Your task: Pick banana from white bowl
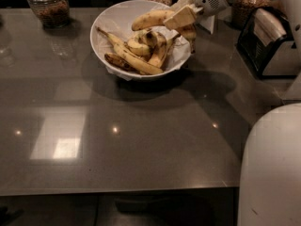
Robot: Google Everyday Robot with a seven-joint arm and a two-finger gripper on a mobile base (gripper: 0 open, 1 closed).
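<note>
There's the gripper (180, 17) at the bowl (109, 19), over its right rim, clamped around the middle of the banana (148, 19). It's level, up over the smaller bananas (141, 55) piled inside. Jar (47, 6) far left.

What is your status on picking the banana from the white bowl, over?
Gripper over far right of white bowl, against big banana. Banana held above pile, over bowl. Smaller bananas beneath, none covering it.
</note>
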